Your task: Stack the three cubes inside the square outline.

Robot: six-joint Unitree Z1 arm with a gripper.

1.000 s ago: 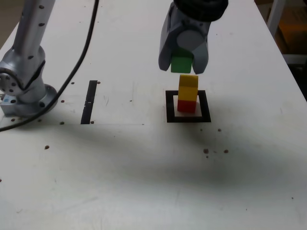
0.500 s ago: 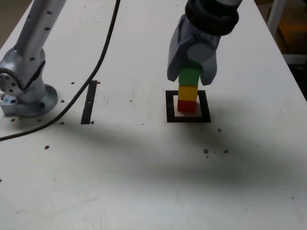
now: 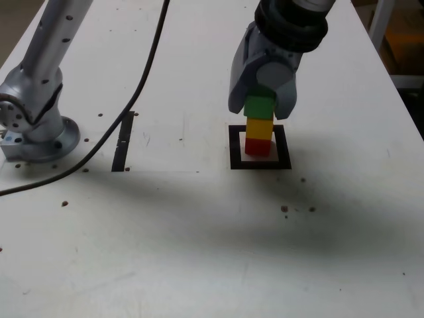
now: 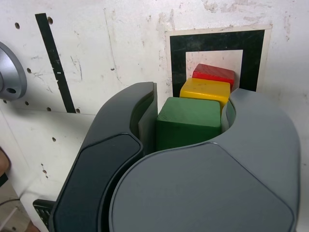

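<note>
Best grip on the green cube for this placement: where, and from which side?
Two opposite upright faces of the green cube, from above: they are flat and parallel, and the yellow cube blocks its underside. The claw already straddles it that way.

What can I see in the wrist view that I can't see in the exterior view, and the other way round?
Only the wrist view: a strip of the green cube's face between the jaws seen from close above, and a dark keypad-like object, partly cut off.

Only the exterior view: the arm's long pale link, the black cable looping down from it, and the near side of the square outline.

Both: the yellow cube, the red cube, the straight black strip and the end effector.
</note>
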